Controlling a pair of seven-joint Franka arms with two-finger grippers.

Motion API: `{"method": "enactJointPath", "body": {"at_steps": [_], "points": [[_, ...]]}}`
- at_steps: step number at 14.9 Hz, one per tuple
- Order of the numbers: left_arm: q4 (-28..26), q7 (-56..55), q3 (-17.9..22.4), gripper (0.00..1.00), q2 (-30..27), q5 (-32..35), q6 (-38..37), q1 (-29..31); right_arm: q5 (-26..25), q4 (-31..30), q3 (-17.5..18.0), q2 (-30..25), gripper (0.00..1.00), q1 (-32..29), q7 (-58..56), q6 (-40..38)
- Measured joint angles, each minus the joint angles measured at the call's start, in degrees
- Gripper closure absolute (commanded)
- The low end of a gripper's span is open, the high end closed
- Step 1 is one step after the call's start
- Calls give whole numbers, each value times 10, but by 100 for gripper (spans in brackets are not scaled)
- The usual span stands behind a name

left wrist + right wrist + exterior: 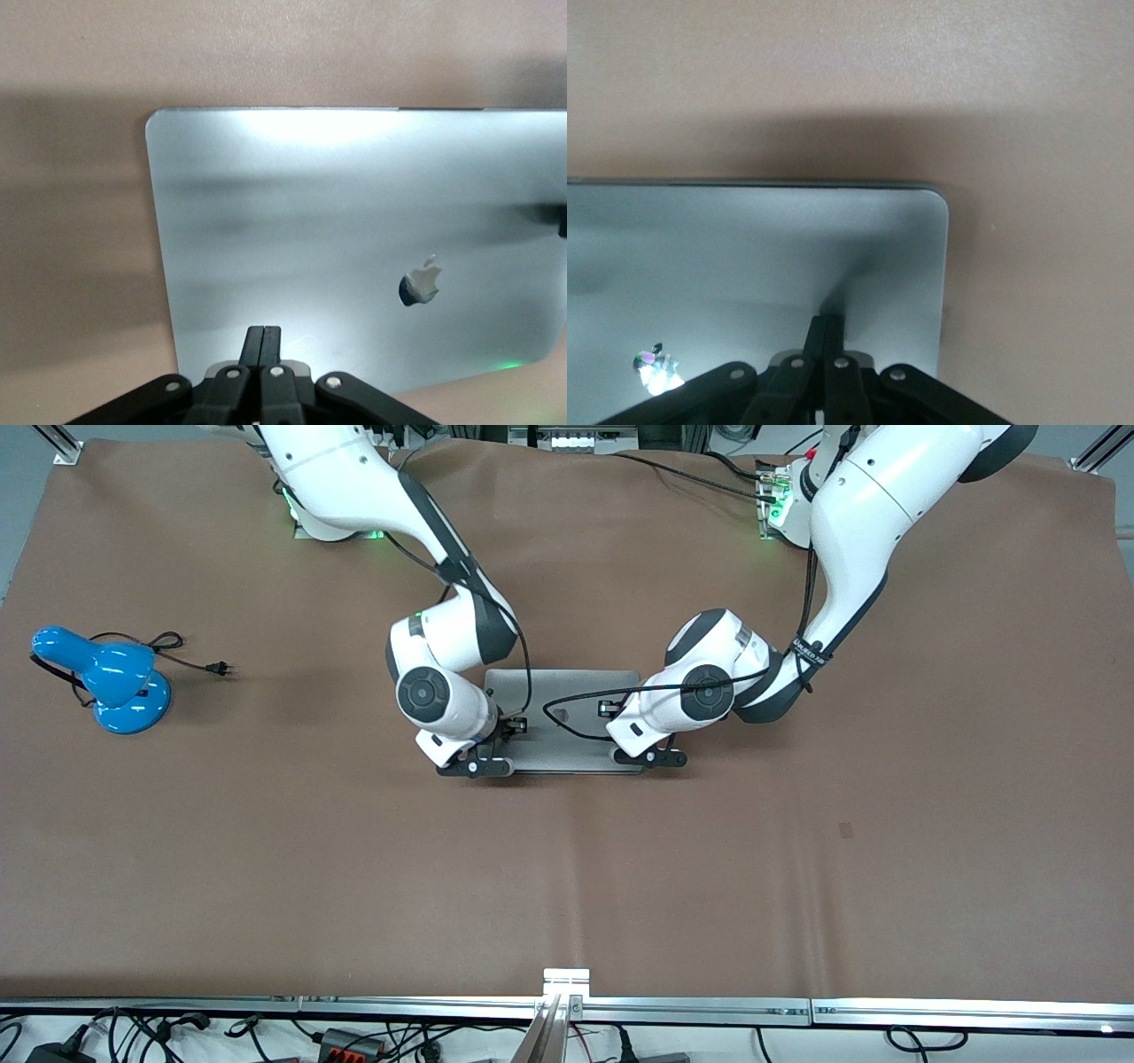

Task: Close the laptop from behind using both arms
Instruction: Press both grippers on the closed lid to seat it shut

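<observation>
The silver-grey laptop (pixel 567 691) lies flat with its lid down on the brown table, between the two arms. My left gripper (pixel 651 758) is shut and empty, its tips over the lid well back from the edge nearer to the front camera, at the left arm's end. The left wrist view shows the lid (pixel 354 221), the apple logo (pixel 419 282) and the shut left gripper (pixel 264 331). My right gripper (pixel 478 766) is shut and empty over the middle of the lid's depth at the right arm's end. The right wrist view shows the right gripper (pixel 826 322) over the lid (pixel 744 257) by a rounded corner.
A blue desk lamp (pixel 106 677) with a black cord and plug (pixel 217 667) lies toward the right arm's end of the table. A metal rail (pixel 567 1005) runs along the table edge nearest the front camera.
</observation>
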Motion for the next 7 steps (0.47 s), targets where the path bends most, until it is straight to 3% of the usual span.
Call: {"method": "enactJointPath", "body": {"at_steps": [7], "points": [[11, 0, 72, 100, 18, 0, 38, -71, -1, 6, 0, 4, 100, 1, 0, 0]]}}
